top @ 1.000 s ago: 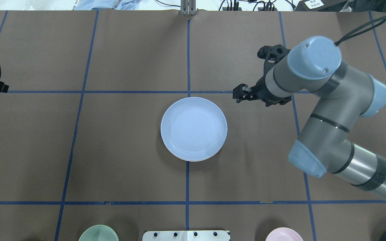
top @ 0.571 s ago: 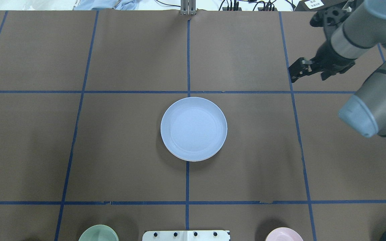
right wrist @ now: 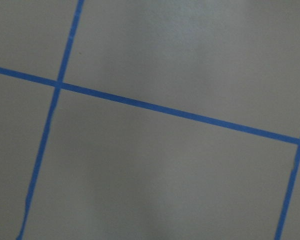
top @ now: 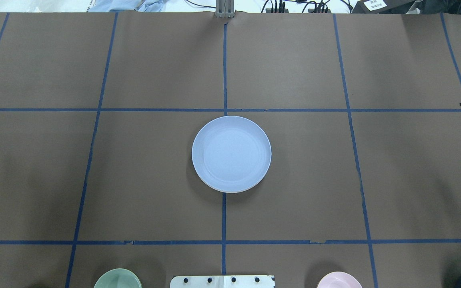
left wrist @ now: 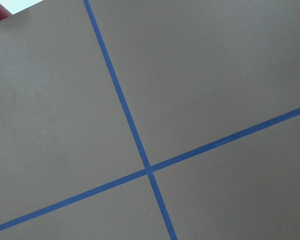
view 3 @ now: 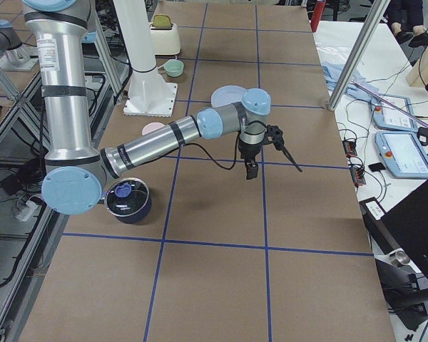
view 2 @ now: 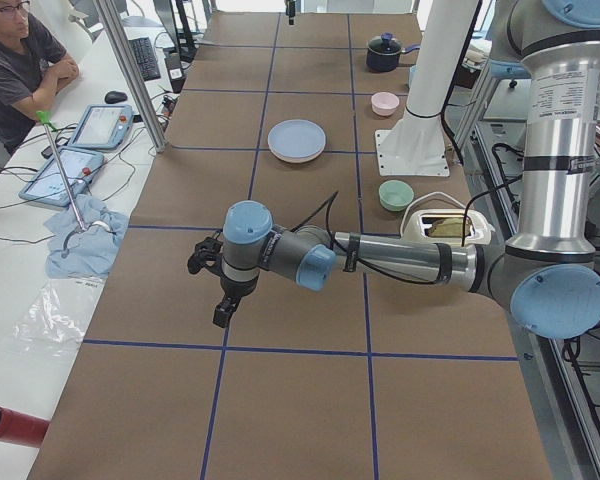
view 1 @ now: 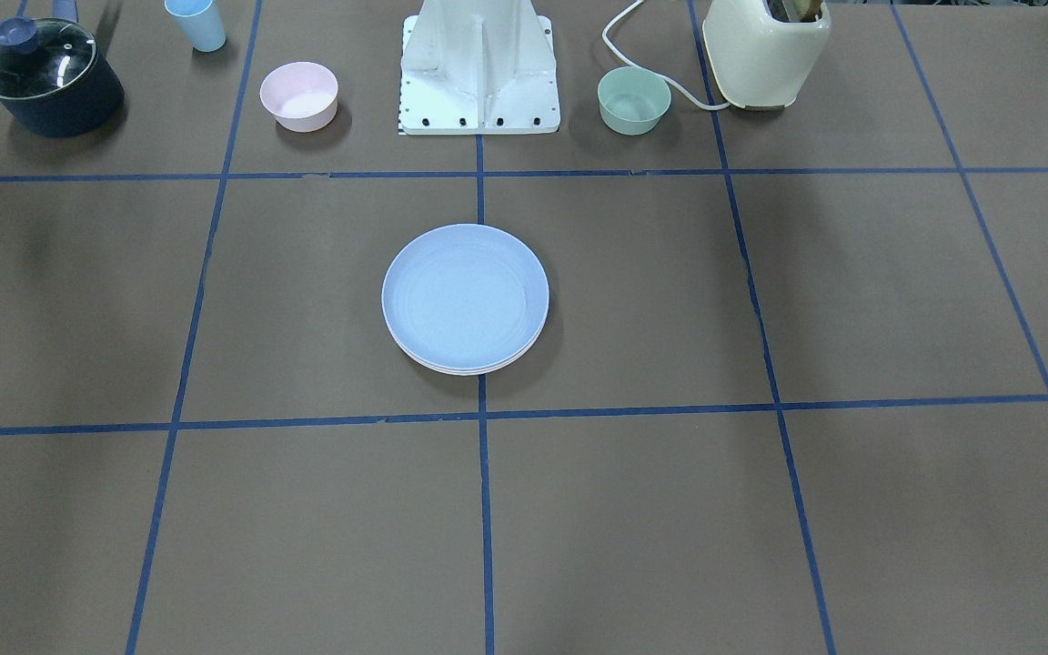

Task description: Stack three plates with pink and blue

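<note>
Both arms reached out low over the table point(top: 294, 180), forearms near level. The left arm point(view 2: 400, 258) stretched toward the table's left end and the right arm point(view 3: 164, 139) toward its right end. The left gripper point(view 2: 210, 288) pointed down at the paper; it showed in the side view alone, so whether its fingers were spread or pressed together cannot be told. The right gripper point(view 3: 267, 160) showed overhead only as a black sliver at the right edge, and its state cannot be told either. There was one stack point(view 1: 465, 364) at the table's middle, on the centre tape line. The blue plate point(top: 231, 154) lay on top, with pale rims showing beneath its edge; their number cannot be counted. It lay between the two grippers, well apart from each. Near the base point(view 1: 478, 68) stood two bowls, one pink point(view 1: 298, 94) and one green point(view 1: 633, 98), plus one pot point(view 1: 46, 77), one cup point(view 1: 199, 23) and one toaster point(view 1: 765, 50).
</note>
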`<state>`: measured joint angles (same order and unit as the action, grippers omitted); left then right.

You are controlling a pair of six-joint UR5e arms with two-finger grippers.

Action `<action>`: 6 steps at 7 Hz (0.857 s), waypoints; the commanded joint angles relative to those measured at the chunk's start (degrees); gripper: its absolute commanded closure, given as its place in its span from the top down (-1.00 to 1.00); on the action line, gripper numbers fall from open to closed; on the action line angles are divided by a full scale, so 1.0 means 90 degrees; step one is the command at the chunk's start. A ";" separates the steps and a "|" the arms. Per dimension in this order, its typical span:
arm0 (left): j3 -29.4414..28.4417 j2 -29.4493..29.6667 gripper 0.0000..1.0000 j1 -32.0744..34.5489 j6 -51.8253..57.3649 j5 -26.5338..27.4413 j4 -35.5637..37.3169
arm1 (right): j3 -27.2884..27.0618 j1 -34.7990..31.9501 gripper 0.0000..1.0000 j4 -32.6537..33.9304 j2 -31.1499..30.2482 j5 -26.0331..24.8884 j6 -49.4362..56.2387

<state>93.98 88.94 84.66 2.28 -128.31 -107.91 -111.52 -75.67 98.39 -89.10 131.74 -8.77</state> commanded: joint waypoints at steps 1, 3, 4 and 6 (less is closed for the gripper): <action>-0.0509 -0.0020 1.00 0.0017 0.0107 0.0018 -0.0459 | 0.0211 -0.0535 1.00 -0.0014 -0.0664 0.0031 0.0183; -0.0365 -0.0039 1.00 0.0240 0.0146 0.0018 -0.0422 | 0.0612 -0.0820 1.00 -0.0004 -0.0686 0.0059 0.0096; -0.0287 -0.0232 1.00 0.0396 0.0243 -0.0011 -0.0403 | 0.0749 -0.0985 1.00 -0.0004 -0.0705 0.0108 0.0125; -0.0063 -0.0176 1.00 0.0417 0.0186 -0.0069 0.0752 | 0.1061 -0.1161 1.00 -0.0004 -0.0725 0.0244 0.0154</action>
<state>92.05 87.20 88.16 4.07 -128.62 -107.32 -103.84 -84.90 98.38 -95.53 133.02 -7.57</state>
